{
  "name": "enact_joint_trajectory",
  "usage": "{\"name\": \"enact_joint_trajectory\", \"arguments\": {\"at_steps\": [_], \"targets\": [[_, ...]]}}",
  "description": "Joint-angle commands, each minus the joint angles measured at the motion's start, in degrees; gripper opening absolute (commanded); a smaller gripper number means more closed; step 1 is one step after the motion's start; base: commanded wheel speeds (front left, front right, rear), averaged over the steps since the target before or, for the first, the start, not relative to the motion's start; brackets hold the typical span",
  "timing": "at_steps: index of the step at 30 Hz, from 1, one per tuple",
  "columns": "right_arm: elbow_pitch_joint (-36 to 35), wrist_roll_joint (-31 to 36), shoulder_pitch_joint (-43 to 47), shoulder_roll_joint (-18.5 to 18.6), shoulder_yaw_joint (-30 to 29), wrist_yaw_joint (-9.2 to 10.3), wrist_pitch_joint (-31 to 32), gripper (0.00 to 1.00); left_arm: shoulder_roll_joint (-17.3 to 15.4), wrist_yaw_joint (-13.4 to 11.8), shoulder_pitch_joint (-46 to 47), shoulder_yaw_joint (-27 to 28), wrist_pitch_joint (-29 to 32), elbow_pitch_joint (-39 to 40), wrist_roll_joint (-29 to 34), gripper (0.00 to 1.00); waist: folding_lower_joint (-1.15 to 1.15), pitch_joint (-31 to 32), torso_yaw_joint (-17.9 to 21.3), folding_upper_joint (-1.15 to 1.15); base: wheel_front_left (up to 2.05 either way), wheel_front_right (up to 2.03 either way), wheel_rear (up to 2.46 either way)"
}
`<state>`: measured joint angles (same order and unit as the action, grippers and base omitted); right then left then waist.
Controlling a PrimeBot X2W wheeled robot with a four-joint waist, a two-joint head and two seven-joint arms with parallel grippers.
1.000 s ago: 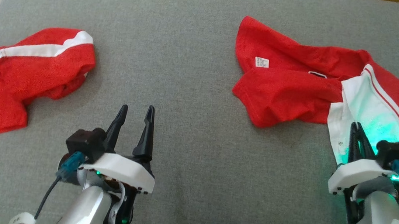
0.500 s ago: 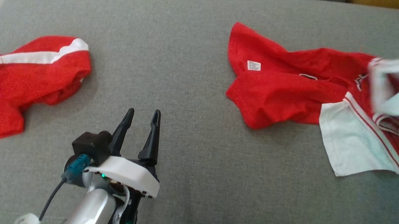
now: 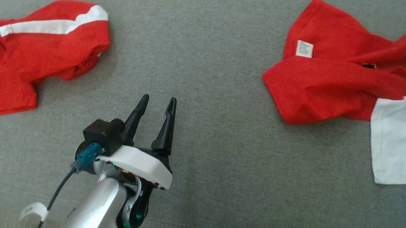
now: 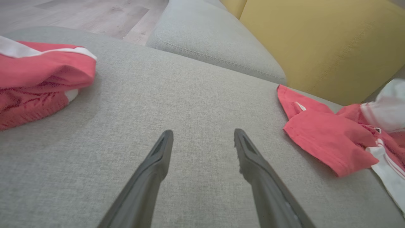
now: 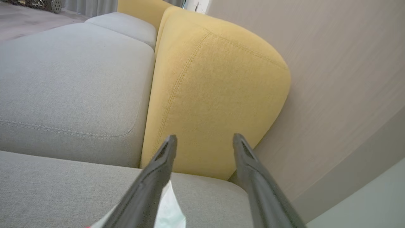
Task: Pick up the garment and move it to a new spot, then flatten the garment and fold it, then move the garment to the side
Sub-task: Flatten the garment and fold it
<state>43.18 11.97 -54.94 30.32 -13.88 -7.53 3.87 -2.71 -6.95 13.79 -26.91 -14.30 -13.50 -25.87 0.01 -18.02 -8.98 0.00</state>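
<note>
On the grey sofa seat (image 3: 220,93): two red garments, well apart; a red-and-white jersey (image 3: 326,85) at the head view's right; a striped garment (image 3: 35,55), red with a white band, at its left
Task's thing: by judgement the jersey; crumpled, not yet flattened or folded; its white panel (image 3: 396,145) lies smooth on the near right part; a small wash label (image 3: 304,48) faces up on the far red part
Long axis: the jersey runs across the head view, from its red corner out past the right edge
Left arm: the left gripper (image 3: 159,100) hovers over bare seat, pointing away from the robot; jaws spread wide, nothing between them
Bearing from the left jaws: jersey ahead and to the right, well apart; striped garment ahead and to the left, nearer
Right arm: the right gripper (image 5: 205,137) points at a yellow cushion (image 5: 215,88) with the wall beside it; jaws apart, nothing between the tips
White cloth (image 5: 169,213): a scrap low in the right wrist view, just beside one finger; touching or not, cannot tell; probably the jersey's panel
Nearer arm: the right, judging by that scrap; the left would have to cross the bare seat
Count: garments two; grippers two; wash label one; yellow cushion one
</note>
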Motion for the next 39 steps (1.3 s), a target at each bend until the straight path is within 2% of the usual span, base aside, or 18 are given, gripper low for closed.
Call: {"name": "enact_joint_trajectory", "arguments": {"at_steps": [1,8,17,18,21,27,34,39], "targets": [[-0.9,0.8,-1.8,1.2,0.4,0.04,-0.6,1.0,-0.2,-0.3,2.0,1.8,-0.7,1.6,-0.3,1.0,-0.01,-0.8,-0.7,0.0,0.0,0.0,0.0],[3.5,1.9,-2.2,-3.4,-0.6,0.04,-5.8,1.0,-0.2,-0.5,2.1,3.0,-0.7,1.4,0.0,1.0,-0.01,0.6,1.3,0.0,0.0,0.0,0.0],[1.8,-2.6,5.5,-13.8,0.2,0.04,-14.7,1.0,-0.2,-0.4,0.4,4.7,-0.7,1.2,-0.4,1.0,-0.01,7.3,7.0,0.0,0.0,0.0,0.0],[0.1,-4.2,8.6,-16.6,1.0,0.04,-15.6,1.0,-0.2,-0.2,-0.2,4.8,-0.7,0.9,-0.5,1.0,-0.01,9.0,8.4,0.0,0.0,0.0,0.0],[-3.5,-6.2,14.3,-20.1,3.1,0.04,-16.5,1.0,-0.2,-0.1,-1.0,5.2,-0.7,0.7,-0.4,1.0,-0.01,11.2,10.3,0.0,0.0,0.0,0.0],[-11.5,-9.5,25.1,-24.6,5.3,0.04,-17.3,1.0,-0.2,-0.3,-2.5,6.2,-0.7,1.1,-0.4,1.0,-0.01,13.6,13.1,0.0,0.0,0.0,0.0],[-22.7,-13.0,39.8,-27.1,5.8,0.04,-17.3,1.0,-0.2,-0.3,-3.9,5.9,-0.7,1.2,-1.1,1.0,-0.01,14.0,15.0,0.0,0.0,0.0,0.0],[-27.5,-16.2,45.6,-27.4,7.5,0.04,-15.3,1.0,-0.2,-0.2,-3.9,5.5,-0.7,1.3,-1.0,1.0,-0.01,12.8,15.2,0.0,0.0,0.0,0.0]]}}
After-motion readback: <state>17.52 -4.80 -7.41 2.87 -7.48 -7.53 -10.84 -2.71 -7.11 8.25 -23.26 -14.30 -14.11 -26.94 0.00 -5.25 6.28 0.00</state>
